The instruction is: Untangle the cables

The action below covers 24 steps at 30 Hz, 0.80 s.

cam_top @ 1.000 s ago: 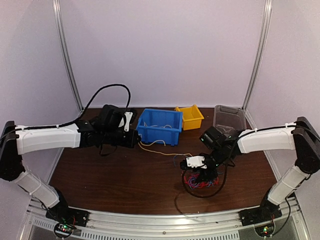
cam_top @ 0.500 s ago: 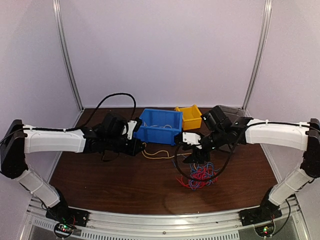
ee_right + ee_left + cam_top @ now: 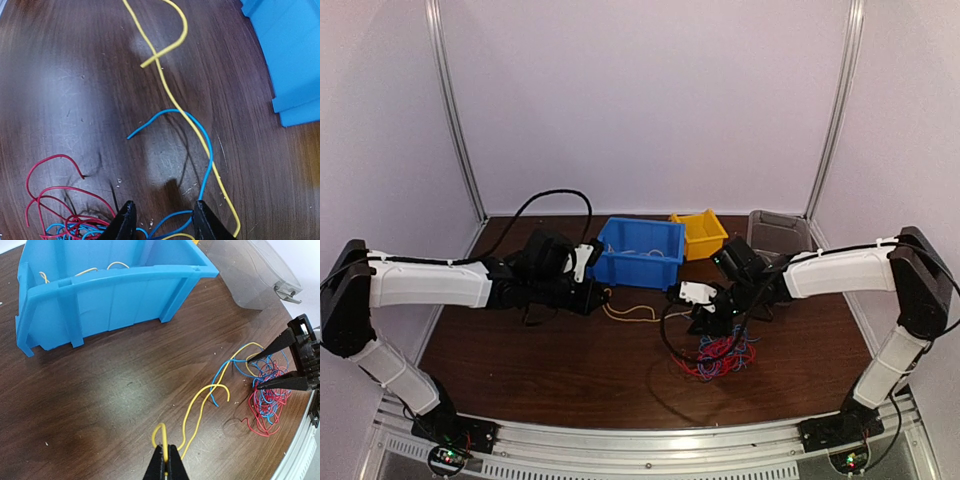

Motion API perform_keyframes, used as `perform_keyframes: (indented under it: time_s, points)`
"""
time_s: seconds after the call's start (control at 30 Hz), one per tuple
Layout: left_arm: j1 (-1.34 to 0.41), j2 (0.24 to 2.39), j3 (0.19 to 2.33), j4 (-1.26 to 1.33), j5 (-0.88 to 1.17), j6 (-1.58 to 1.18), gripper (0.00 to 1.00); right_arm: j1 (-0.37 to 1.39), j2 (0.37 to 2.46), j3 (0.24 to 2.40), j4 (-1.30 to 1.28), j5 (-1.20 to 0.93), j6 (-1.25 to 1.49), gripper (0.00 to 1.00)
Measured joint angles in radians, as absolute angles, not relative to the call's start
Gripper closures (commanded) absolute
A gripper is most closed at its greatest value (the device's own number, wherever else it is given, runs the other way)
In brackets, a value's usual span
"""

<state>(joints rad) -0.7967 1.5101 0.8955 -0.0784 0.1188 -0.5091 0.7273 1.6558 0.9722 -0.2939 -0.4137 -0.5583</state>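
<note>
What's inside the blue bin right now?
Thin yellow cable loops show above the front wall of the blue bin in the left wrist view. That wall hides the bin floor, so how many strands lie inside, or other colours, cannot be told.

High overview, wrist close-ups sharing cables [image 3: 266, 392]

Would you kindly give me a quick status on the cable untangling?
Left gripper shut on yellow cable. Right gripper open over red-blue tangle. Yellow's far end runs into tangle; blue strand crosses it.
</note>
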Motion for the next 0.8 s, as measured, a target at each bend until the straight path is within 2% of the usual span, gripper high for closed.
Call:
perform_keyframes:
  time_s: [0.33,0.53,0.7,0.8]
  points:
    - [-0.797,1.511,0.896,-0.081,0.112,-0.5,1.0,0.7,1.704,0.964,-0.265,-0.363,-0.527,0.61]
    - [-0.797,1.515,0.896,-0.084,0.11,-0.499,1.0,0.7,1.751,0.965,-0.276,-0.387,-0.532,0.8]
    - [-0.797,1.515,0.914,-0.113,0.081,-0.485,1.0,0.7,1.781,0.97,-0.296,-0.397,-0.538,1.0]
    - [-0.797,1.514,0.949,-0.158,0.036,-0.461,1.0,0.699,1.786,0.977,-0.303,-0.404,-0.548,1.0]
